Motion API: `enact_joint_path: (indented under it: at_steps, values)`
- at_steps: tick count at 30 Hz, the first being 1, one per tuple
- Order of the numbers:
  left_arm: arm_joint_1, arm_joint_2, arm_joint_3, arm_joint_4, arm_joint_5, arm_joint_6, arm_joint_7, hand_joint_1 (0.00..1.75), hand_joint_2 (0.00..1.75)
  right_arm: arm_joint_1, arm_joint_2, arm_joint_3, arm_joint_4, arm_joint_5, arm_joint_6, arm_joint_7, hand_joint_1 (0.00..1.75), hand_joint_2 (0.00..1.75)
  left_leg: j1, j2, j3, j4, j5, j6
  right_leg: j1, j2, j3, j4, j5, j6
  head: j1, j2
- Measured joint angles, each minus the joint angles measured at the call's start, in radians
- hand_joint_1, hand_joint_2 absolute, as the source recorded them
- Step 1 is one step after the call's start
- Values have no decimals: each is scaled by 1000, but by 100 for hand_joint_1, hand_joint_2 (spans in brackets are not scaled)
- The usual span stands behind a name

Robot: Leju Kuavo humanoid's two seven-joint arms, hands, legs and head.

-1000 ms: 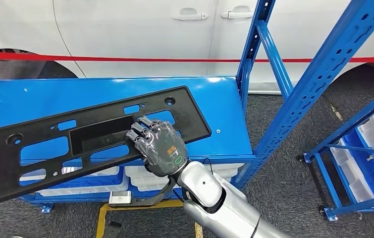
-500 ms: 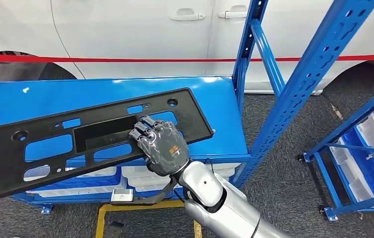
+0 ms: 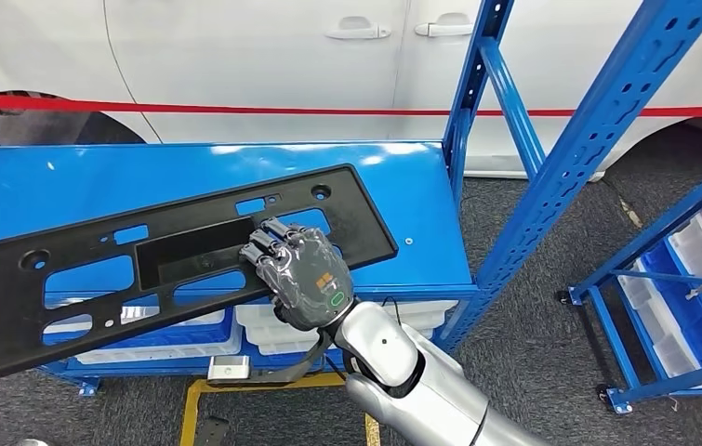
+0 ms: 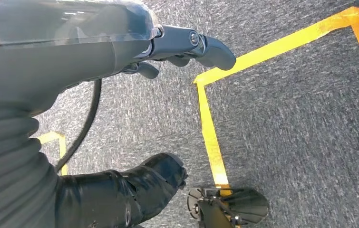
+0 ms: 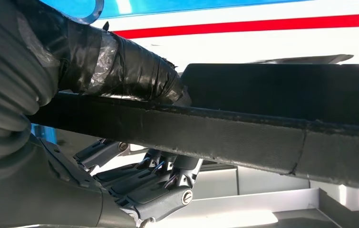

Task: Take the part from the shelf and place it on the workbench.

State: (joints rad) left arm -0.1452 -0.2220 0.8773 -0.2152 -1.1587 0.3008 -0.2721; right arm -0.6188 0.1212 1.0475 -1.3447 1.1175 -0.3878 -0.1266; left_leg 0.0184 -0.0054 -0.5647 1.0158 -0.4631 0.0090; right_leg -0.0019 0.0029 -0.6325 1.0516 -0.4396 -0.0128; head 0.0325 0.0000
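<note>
Right hand (image 3: 298, 276) grips the part (image 3: 156, 260) at its near long edge; in the right wrist view the thumb (image 5: 120, 66) lies on one face and the fingers (image 5: 158, 190) curl beneath the other, so the edge is pinched between them. Left hand (image 4: 187, 45) hangs over the floor (image 4: 286, 118), fingers partly curled, holding nothing that I can see.

Status: the part is in hand, held tilted over the blue counter (image 3: 403, 186), its far left end overhanging the front edge. Whether any corner touches the surface cannot be told. Judged: pick-up done, set-down and release outstanding.

Materials: the part is a long, flat, matt black plate, likely moulded plastic, with a rectangular recess, several cut-out windows and round holes; its edge looks rough and thin. The counter is glossy painted metal. Blue perforated uprights (image 3: 598, 139) stand to the right. White bins (image 3: 263, 330) sit under the counter. Floor is grey carpet with yellow tape (image 4: 210, 137).
</note>
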Motion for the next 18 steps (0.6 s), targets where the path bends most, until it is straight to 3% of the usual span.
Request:
enact_joint_path:
  at_steps: [2,4,5,6,7,9,11,13,15,16,18]
  values:
    - [-1,0,0,0,0,0,0,0,175,-1,0,0,0,-1,0,0,175,175,3,3,-5,-6,11,15,-2,0,-25,64,-51,8,1,0]
    - [-1,0,0,0,0,0,1,0,175,-1,-1,0,1,-2,0,0,175,175,2,4,-17,-4,18,21,-4,0,-76,194,-124,13,1,0]
    - [-1,0,0,0,0,1,1,0,175,-1,-2,0,3,-2,0,0,175,175,1,5,-23,-2,20,22,-4,0,-96,248,-146,14,1,0]
    - [0,0,0,0,0,1,2,0,175,0,-2,0,4,-2,0,0,175,175,1,5,-28,1,22,22,-4,-1,-101,272,-151,14,1,0]
    - [0,0,0,0,0,1,2,0,175,0,-3,0,6,-2,0,1,175,175,0,5,-32,4,23,21,-4,-1,-84,252,-135,13,1,0]
    - [0,-1,0,0,0,2,2,0,175,0,-3,0,8,-2,0,2,175,175,-1,4,-36,8,24,19,-3,-1,-11,130,-80,4,1,0]
    - [0,-2,0,0,0,3,2,0,175,-2,-3,0,8,-2,-1,4,175,175,-4,4,-40,10,28,12,4,-1,47,21,-49,-8,1,0]
    - [-1,-4,0,0,0,3,2,0,175,-4,-3,0,8,-2,-2,5,175,175,-5,5,-45,9,35,-1,10,0,56,-9,-43,-15,1,0]
    - [-1,-4,0,0,0,4,2,0,175,-4,-3,0,8,-2,-2,7,175,175,-4,5,-48,9,35,-12,5,0,53,-16,-33,-23,0,0]
    - [-1,-4,0,0,0,4,2,0,175,-4,-3,0,8,-2,-2,8,175,175,-5,4,-55,23,19,-17,1,-1,51,-22,-26,-29,0,0]
    - [-1,-3,0,0,0,5,2,0,175,-5,-3,0,8,-2,-2,8,175,175,-2,4,-92,114,-47,-25,-4,-5,43,-29,-13,-38,-2,0]
